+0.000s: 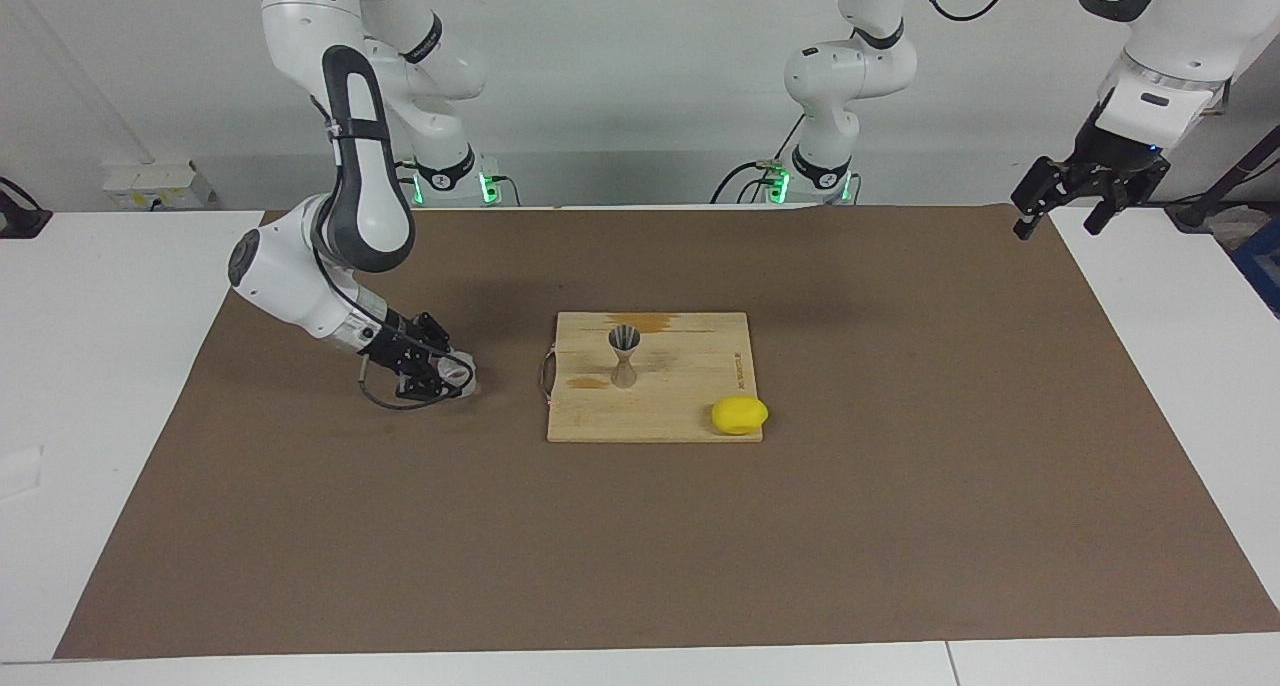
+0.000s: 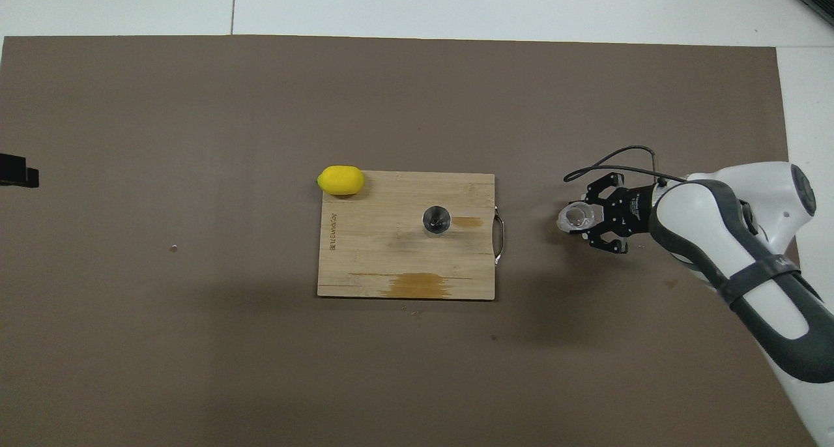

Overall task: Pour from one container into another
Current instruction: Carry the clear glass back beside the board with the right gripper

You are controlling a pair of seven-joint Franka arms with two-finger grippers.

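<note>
Right gripper (image 1: 445,374), low over the brown mat (image 1: 900,526), clamped around the glass cup (image 1: 457,374) beside the cutting board (image 1: 690,416). Jigger (image 1: 624,356) upright on the board; lemon (image 1: 739,414) at its corner. Left gripper (image 1: 1065,209) waits raised, fingers spread, holding nothing.

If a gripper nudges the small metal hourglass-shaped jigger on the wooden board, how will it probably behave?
The silvery metal hourglass-shaped jigger stands upright on the wooden cutting board on a small foot, with a narrow waist, so it probably tips easily. Once fallen, its cone shape would likely roll in a curve. Its smooth metal looks stiff, perhaps slippery.
</note>
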